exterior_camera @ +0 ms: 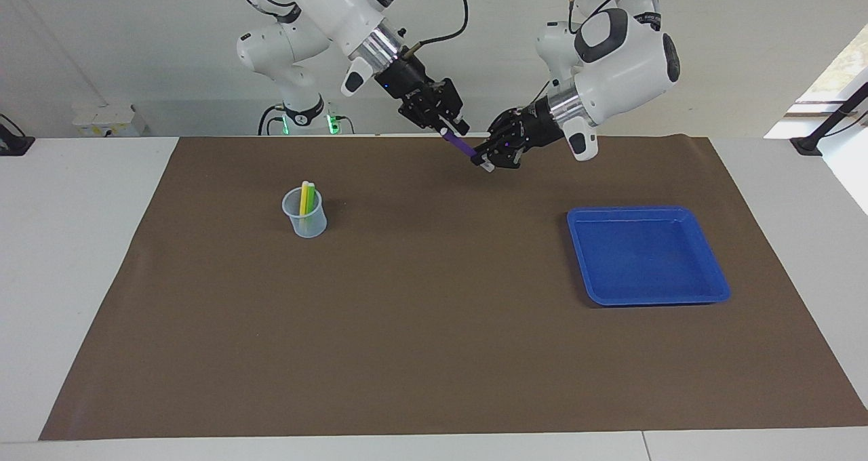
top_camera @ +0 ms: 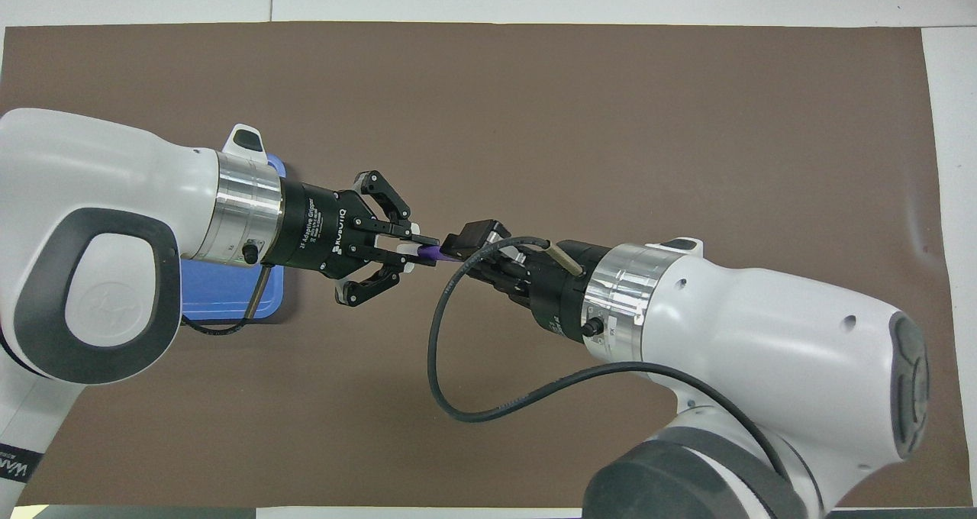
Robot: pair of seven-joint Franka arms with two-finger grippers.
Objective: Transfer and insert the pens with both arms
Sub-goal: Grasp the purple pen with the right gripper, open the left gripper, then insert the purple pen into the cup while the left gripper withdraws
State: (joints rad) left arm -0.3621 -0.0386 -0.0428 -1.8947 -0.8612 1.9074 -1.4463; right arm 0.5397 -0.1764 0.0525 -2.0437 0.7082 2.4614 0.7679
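A purple pen (exterior_camera: 464,148) hangs slanted in the air over the middle of the mat, between the two grippers. My left gripper (exterior_camera: 484,160) is shut on its pale lower end, and the overhead view shows the fingertips (top_camera: 412,239) clamped on that end. My right gripper (exterior_camera: 447,127) is at the pen's upper end; in the overhead view my right gripper (top_camera: 462,253) covers most of the purple pen (top_camera: 429,253). A yellow pen (exterior_camera: 304,198) and a green pen (exterior_camera: 311,200) stand in a clear cup (exterior_camera: 306,222) toward the right arm's end.
A blue tray (exterior_camera: 644,211) with nothing in it lies on the brown mat toward the left arm's end; in the overhead view the left arm hides most of the blue tray (top_camera: 229,298). The right arm's own base, with green lights, stands at the table's edge.
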